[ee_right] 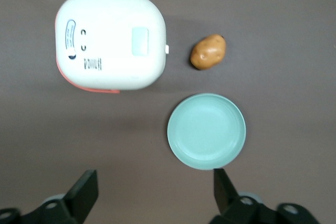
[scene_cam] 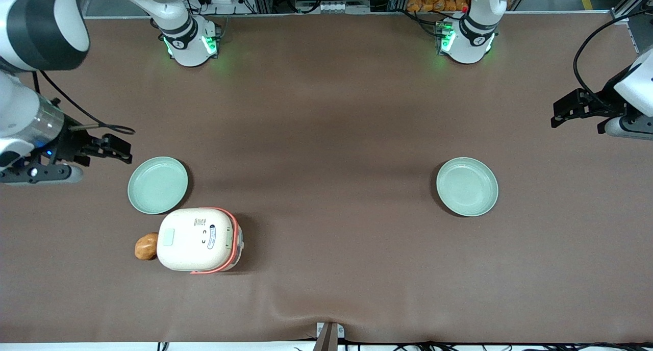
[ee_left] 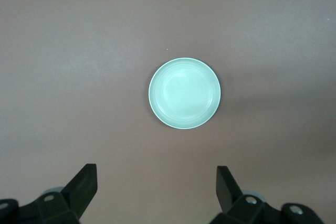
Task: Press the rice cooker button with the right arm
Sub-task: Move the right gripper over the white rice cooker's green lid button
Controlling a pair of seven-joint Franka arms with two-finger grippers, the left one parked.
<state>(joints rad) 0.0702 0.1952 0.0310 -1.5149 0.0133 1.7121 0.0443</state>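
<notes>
- The rice cooker (scene_cam: 199, 240) sits on the brown table (scene_cam: 326, 136), lid shut, toward the working arm's end and near the front camera's edge.
- The button (scene_cam: 169, 237), a pale green patch, lies on the cream lid near the lid edge closest to the potato.
- A potato (scene_cam: 146, 246) lies just beside the rice cooker, on the button's side, apparently not touching it.
- A green plate (scene_cam: 157, 184) rests close to the rice cooker, a bit farther from the front camera than it.
- The right arm (scene_cam: 30, 85) hangs above the table, clear of the rice cooker.
- Its gripper (scene_cam: 118, 149) hovers near the plate's rim, farther from the front camera than the rice cooker and well apart from the button.
- In the wrist view the fingers (ee_right: 86, 190) stand wide apart, holding nothing.
- A second plate (scene_cam: 467, 186) lies far from the rice cooker, toward the parked arm's end.
</notes>
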